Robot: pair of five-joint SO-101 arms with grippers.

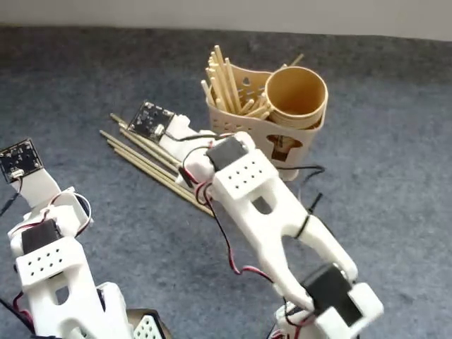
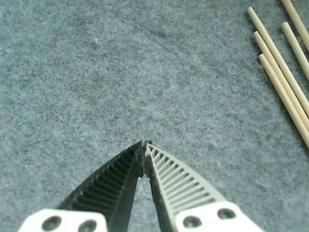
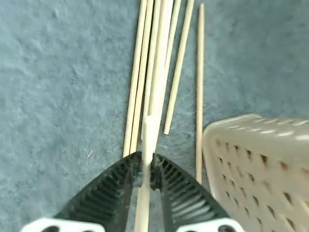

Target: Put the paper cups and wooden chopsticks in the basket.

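A cream perforated basket stands at the back of the grey carpet. It holds a tan paper cup and a bundle of upright wooden chopsticks. Several loose chopsticks lie on the carpet to its left. My right arm stretches over them, and its gripper is shut on one chopstick just above the loose chopsticks, with the basket's wall close beside it. My left gripper is shut on nothing above bare carpet, with chopstick ends off to one side.
My left arm sits at the front left, away from the basket. Open carpet spreads to the left of the loose chopsticks and to the right of the basket. The right arm's cables hang beneath it.
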